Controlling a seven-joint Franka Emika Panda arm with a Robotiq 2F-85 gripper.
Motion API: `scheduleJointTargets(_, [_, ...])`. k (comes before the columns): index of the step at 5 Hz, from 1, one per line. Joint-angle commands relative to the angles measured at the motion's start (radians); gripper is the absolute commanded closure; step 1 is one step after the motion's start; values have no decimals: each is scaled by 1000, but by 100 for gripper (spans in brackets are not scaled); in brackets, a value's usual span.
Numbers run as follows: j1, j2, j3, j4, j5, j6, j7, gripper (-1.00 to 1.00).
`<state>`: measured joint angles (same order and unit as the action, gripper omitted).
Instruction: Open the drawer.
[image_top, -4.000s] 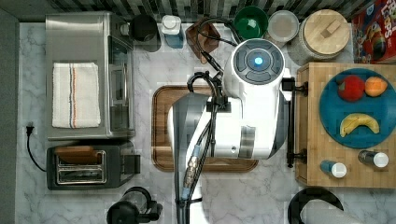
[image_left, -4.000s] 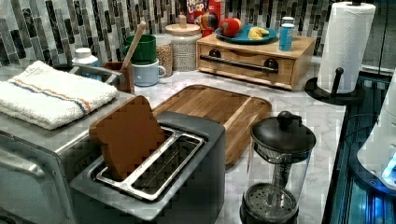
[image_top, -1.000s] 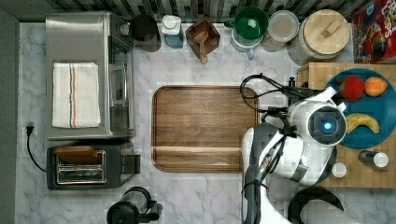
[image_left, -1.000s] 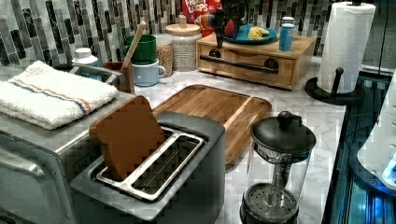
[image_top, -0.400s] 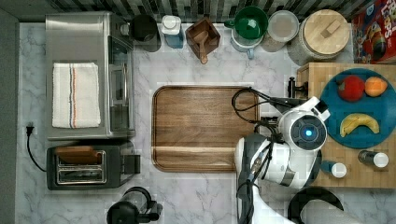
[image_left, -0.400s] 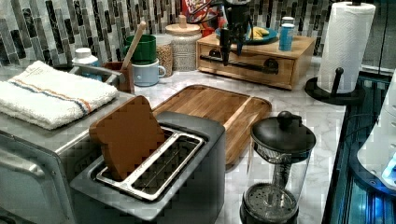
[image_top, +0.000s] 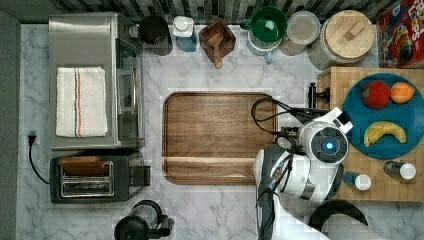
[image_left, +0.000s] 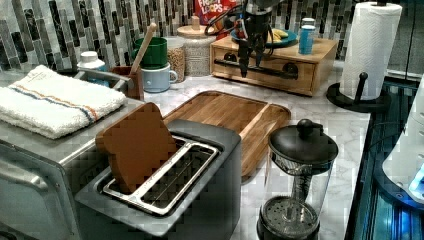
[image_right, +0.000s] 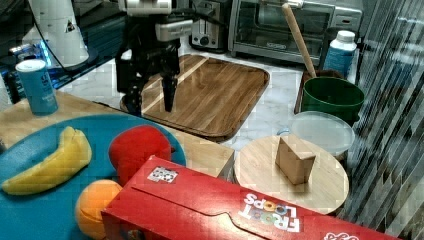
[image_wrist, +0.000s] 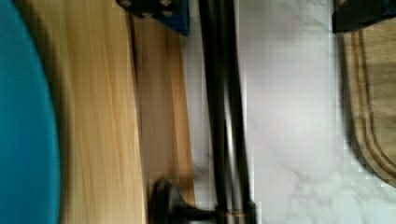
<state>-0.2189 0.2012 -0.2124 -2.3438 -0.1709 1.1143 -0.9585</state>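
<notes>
Moved from above the wooden tray (image_top: 217, 137), gripper (image_left: 250, 64) now straddles the drawer's (image_left: 270, 70) black handle (image_wrist: 224, 112), fingers (image_right: 169, 95) apart; drawer shut, grasp and pull remaining.

Top view: arm (image_top: 320, 160) covers most of drawer (image_top: 326, 95) front and handle; only mount end shows at 12 o'clock of arm; gripper hidden under wrist

Wrist view: handle (image_wrist: 224, 107) cut off at both edges; plate (image_wrist: 23, 116) cut by edge; whole picture blurred; one fingertip (image_wrist: 159, 9) cut by edge, other a dark scrap at corner

Left view: gripper (image_left: 250, 62) in front of handle (image_left: 272, 71); touching or not, cannot tell

Right view: cereal box (image_right: 240, 210) cut off at 6 o'clock, hides part of plate (image_right: 30, 145); drawer front hidden
</notes>
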Motion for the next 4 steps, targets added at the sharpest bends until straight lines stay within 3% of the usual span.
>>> scheduleJointTargets(1, [-10,16,56,30,48,38,-13,-100])
scheduleJointTargets(3, [40,12,75,16,69,34,32,-100])
scheduleJointTargets(4, [23,4,126,9,111,22,-24,-100])
